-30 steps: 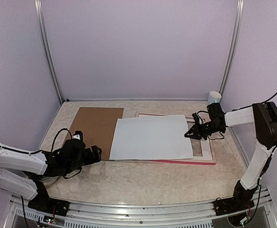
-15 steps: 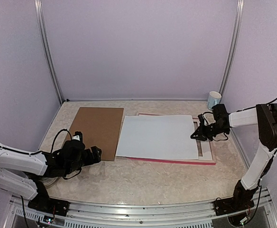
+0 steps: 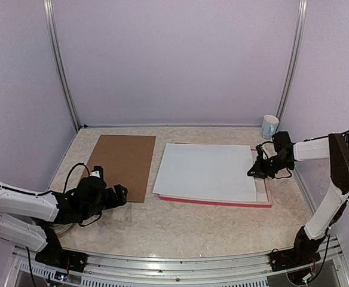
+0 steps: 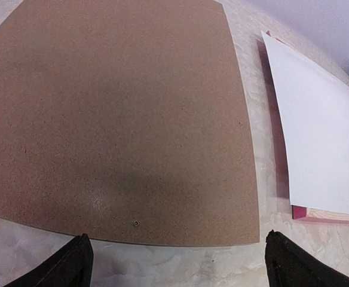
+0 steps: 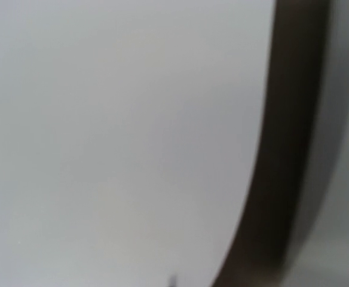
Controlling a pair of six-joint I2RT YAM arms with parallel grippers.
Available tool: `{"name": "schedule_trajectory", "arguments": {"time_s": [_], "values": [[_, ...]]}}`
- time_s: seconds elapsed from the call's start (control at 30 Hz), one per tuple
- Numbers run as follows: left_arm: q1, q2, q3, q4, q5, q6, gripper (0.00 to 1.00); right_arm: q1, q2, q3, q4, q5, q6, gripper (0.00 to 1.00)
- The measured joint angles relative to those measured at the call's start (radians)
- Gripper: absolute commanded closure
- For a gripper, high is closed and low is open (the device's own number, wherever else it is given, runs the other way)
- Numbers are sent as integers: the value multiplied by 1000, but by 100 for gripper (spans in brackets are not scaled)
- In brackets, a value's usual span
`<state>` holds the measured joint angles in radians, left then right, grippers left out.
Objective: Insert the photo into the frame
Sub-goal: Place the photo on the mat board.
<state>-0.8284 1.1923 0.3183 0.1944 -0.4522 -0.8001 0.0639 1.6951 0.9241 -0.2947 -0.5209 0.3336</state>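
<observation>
The frame [image 3: 222, 202] lies flat right of centre; only its pink-red front edge and pale right side show. A large plain white sheet [image 3: 207, 172] covers nearly all of it. The landscape photo is hidden or out of view. My right gripper [image 3: 254, 173] is low at the sheet's right edge and shut on it; its wrist view is a blur of white sheet [image 5: 115, 131]. My left gripper [image 3: 122, 194] is open and empty, resting near the table just in front of the brown backing board [image 3: 121, 164]. Its wrist view shows the board [image 4: 115, 113], the sheet [image 4: 324, 137] and the frame corner [image 4: 299, 211].
A white-and-blue cup [image 3: 269, 126] stands at the back right, just behind my right gripper. The brown backing board lies flat to the left of the frame. Enclosure walls and metal posts ring the marbled table [image 3: 180, 230].
My right gripper has moved right, dragging the white sheet off the brown board's edge and over the frame's opening. The left arm has not moved.
</observation>
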Motion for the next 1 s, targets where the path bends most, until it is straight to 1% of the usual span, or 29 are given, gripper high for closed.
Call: {"name": "schedule_trajectory", "arguments": {"time_s": [0.53,1.0], "values": [[16,-22,-23,2,7,0,1,-9,-7,-7,-40,64,-35,99],[20,-21,-23,8,26,1,1,-10,-7,10,-95,152,-76,98]]}}
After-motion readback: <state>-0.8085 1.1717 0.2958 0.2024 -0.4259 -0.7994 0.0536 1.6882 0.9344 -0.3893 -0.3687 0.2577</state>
